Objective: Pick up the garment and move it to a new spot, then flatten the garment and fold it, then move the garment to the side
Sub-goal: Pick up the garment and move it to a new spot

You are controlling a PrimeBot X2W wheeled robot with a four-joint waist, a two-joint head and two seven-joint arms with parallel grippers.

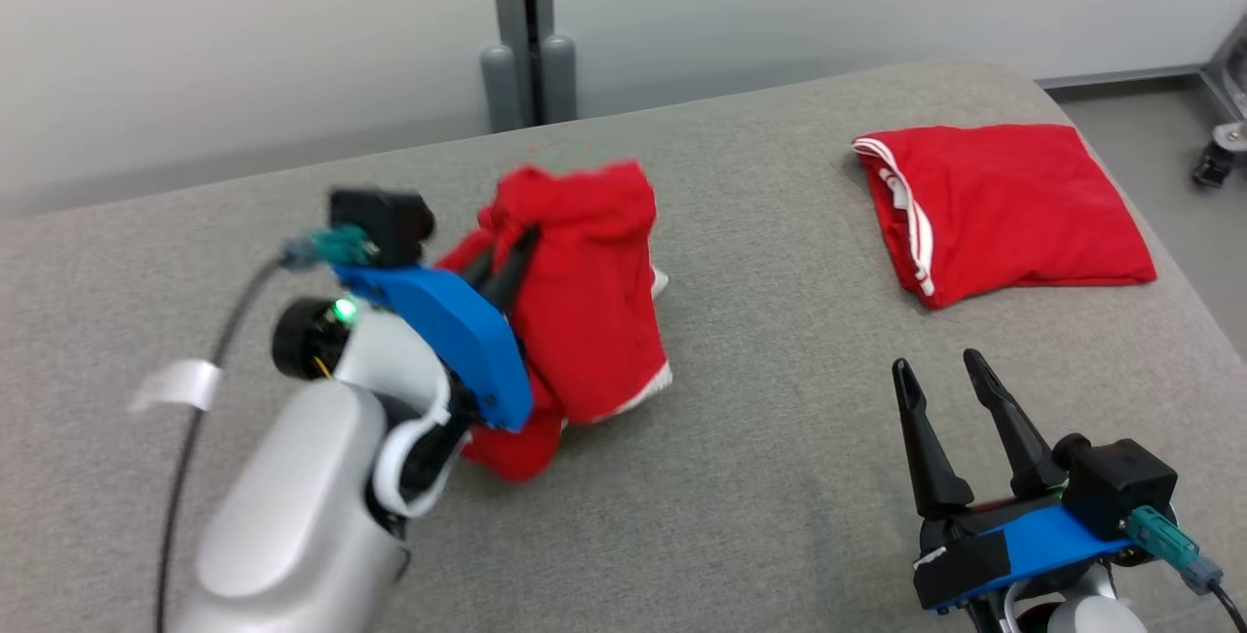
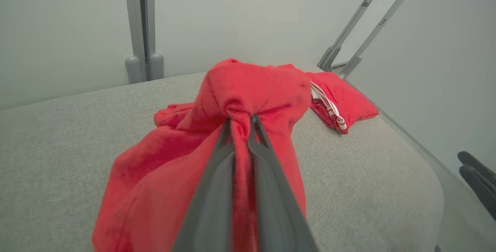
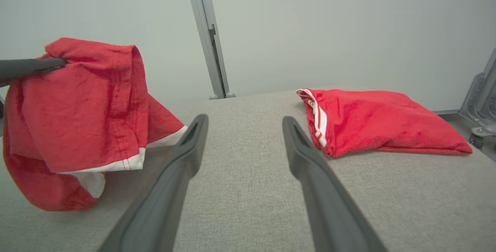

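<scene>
Garment (image 1: 594, 302): red with a white hem, bunched and raised at the left of the grey table (image 1: 760, 497), its lowest folds apparently touching the surface. The left gripper (image 1: 509, 251) is clamped tight on a pinch of cloth near the top of the bundle. Further right, the right gripper (image 1: 937, 362) hangs spread wide, holding nothing. At far right lies a folded red garment (image 1: 1003, 209). Recommendation: lift until the trailing cloth clears, then set down mid-table, well apart from the folded piece.
</scene>
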